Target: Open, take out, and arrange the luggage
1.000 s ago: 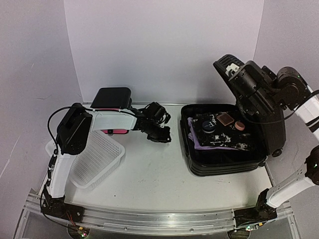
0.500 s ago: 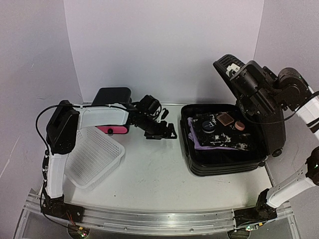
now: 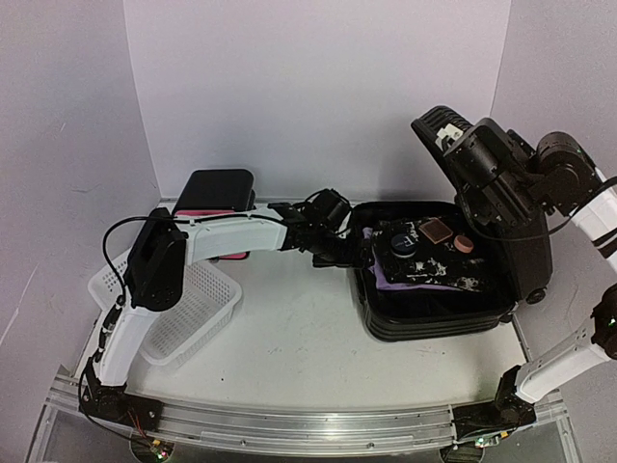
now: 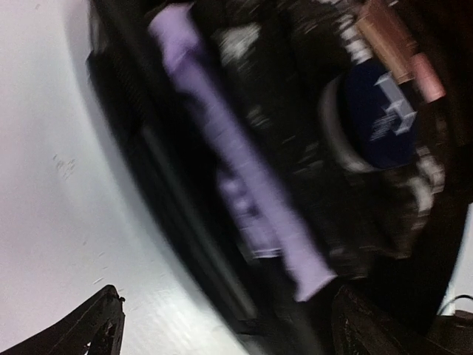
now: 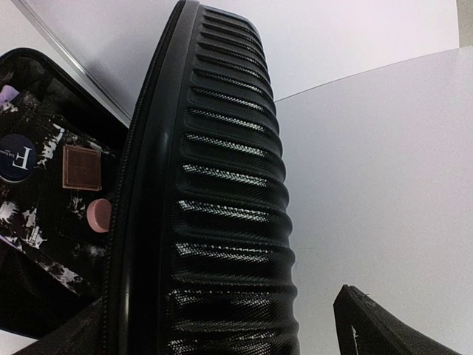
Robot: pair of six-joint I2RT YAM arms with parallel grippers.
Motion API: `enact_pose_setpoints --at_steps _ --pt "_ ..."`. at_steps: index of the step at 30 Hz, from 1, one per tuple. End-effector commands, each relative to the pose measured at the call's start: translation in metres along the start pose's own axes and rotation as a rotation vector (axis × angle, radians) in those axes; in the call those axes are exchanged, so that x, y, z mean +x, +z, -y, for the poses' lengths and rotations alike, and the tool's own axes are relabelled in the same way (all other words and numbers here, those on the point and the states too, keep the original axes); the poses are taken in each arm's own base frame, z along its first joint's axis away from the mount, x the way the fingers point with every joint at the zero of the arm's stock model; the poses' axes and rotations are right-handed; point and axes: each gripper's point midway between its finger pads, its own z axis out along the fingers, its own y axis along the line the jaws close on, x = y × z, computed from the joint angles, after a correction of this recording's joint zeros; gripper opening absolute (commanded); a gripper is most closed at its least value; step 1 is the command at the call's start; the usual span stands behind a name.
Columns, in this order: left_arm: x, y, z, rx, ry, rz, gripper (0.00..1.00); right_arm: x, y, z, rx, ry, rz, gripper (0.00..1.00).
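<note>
Two arms are bolted at the near edge of the tabletop (image 3: 289, 357), and everything is listed left to right.

Far left, a white mesh basket (image 3: 188, 309) is parked on the tabletop, partly hidden by the left arm's elbow. Just behind it, against the back wall, a small black box with pink drawers (image 3: 217, 193) can be seen.

The left arm is stretched across the middle, and the left end effector (image 3: 355, 253) is hung right at the left rim of the luggage (image 3: 434, 318). Its fingers (image 4: 96, 329) are spread wide with nothing caught between them. The left wrist view is pretty blurry tbh, but tabletop, the case's near edge and the things packed inside can be made out past them.

The luggage is sat on the right half of the tabletop, lying flat and opened, with its ribbed lid (image 5: 222, 185) stood up along the right side. A black-and-white patterned bundle (image 3: 439, 275) is packed inside, and a purple cloth (image 3: 386, 280) is tucked along its left. On top, a round navy tin (image 3: 403, 247), a brown square (image 3: 436, 231) and a small pink round piece (image 3: 464, 244) are laid in a row.

Far right, the right end effector (image 5: 229, 333) is held up by the outside of the lid, released and spread wide. A clear gap is left between the lid and the right-hand finger (image 5: 384, 325), so nothing is gripped.
</note>
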Motion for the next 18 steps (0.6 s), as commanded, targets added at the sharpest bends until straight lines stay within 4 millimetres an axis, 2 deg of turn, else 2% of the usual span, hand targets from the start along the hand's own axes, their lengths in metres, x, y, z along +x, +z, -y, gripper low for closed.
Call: enact_pose_setpoints --at_steps 1,5,12,18 --pt "0.000 0.000 -0.037 -0.205 0.040 0.022 0.96 0.009 -0.004 0.021 0.041 0.069 0.007 0.98" --pt "0.014 0.000 -0.067 -0.321 0.085 -0.006 0.91 0.011 -0.004 0.025 0.062 0.065 0.002 0.98" --pt "0.033 -0.011 -0.124 -0.442 0.075 -0.068 0.82 0.025 -0.011 0.046 0.090 0.120 0.014 0.98" --pt "0.045 -0.023 -0.148 -0.505 0.098 -0.096 0.80 0.035 -0.013 0.054 0.110 0.136 0.015 0.98"
